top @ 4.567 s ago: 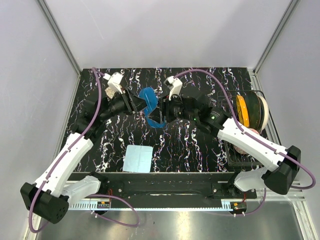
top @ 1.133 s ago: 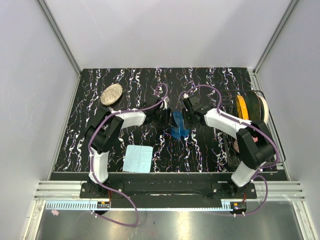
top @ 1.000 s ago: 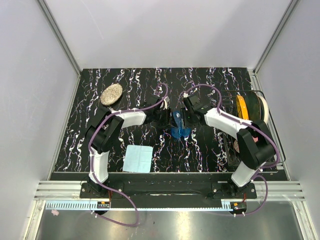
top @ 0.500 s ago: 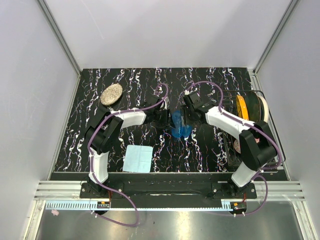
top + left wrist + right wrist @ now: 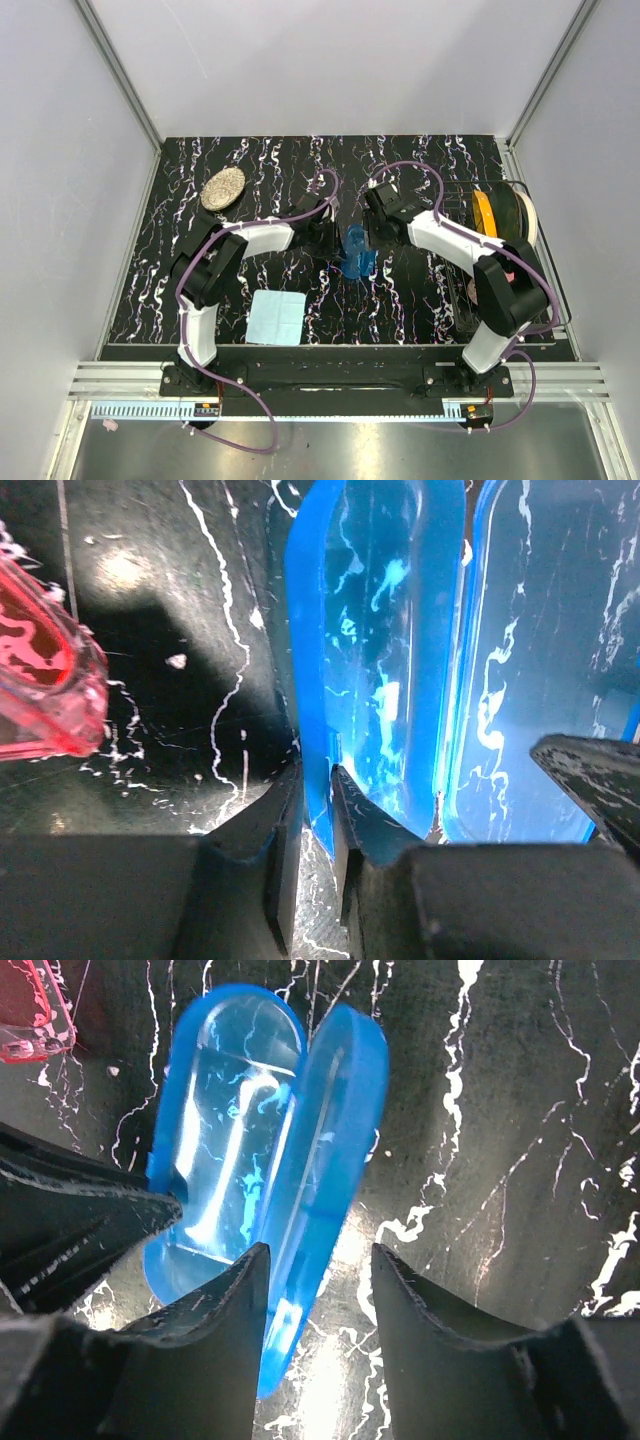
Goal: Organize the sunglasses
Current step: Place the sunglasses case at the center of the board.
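Both arms are leaning low over the middle of the table (image 5: pixel 400 300), elbows sharply bent, their wrists facing each other from left and right across the blue case (image 5: pixel 230 1130). The case is lying open, its two halves side by side. The left gripper (image 5: pixel 315 815) is pinching the rim of one half, its jaws nearly together with only the blue wall between them. The right gripper (image 5: pixel 320 1255) is standing partly open, straddling the end of the other half. One finger is touching it and the other is showing a gap.

The sunglasses (image 5: pixel 40 685) are lying on the table near the case but apart from it. Only a pink lens corner is showing, cut off at the edge of each wrist view. From above the arms are hiding them, so I cannot tell their side.
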You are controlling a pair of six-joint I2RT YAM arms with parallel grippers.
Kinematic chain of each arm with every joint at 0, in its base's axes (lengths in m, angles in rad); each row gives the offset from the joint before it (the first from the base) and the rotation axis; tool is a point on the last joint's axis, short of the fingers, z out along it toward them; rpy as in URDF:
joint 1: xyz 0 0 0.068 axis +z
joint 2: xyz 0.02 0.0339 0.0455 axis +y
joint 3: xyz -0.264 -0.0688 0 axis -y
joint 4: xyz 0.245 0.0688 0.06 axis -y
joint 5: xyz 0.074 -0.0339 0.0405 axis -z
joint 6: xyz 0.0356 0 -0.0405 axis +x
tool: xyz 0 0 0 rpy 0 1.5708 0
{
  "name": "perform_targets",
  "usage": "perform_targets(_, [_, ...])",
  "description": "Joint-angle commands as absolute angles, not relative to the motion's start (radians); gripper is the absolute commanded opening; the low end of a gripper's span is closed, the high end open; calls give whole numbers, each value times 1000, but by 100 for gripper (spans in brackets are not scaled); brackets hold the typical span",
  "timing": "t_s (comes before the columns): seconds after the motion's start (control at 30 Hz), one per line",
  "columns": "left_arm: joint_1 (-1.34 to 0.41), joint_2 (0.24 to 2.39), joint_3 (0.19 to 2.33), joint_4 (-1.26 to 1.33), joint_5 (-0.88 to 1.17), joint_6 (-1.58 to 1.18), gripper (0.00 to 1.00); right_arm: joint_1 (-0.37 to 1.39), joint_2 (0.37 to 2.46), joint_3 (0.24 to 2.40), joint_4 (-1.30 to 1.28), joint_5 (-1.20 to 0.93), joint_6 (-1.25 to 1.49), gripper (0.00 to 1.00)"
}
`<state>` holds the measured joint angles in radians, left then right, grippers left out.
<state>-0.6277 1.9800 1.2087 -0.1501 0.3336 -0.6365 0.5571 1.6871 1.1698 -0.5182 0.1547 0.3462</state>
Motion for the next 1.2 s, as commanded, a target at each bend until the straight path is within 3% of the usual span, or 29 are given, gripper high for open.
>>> perform_targets(0.0, [-653, 2000, 1197, -150, 331, -646, 18, 552, 1732, 1233, -492, 135, 339, 44])
perform_targets(0.23, [-673, 2029, 1192, -94, 377, -713, 17, 552, 1738, 1258, -491, 141, 276, 31])
perform_targets(0.57, [-719, 2056, 1236, -48, 382, -824, 17, 566, 1775, 1264, -483, 199, 167, 30])
perform_targets(1.0, [-726, 2068, 1233, -3, 388, -908, 21, 595, 1813, 1252, -474, 299, 169, 39])
perform_targets(1.17, [-726, 2054, 1246, -9, 382, -899, 33, 594, 1769, 1253, -474, 339, 183, 56])
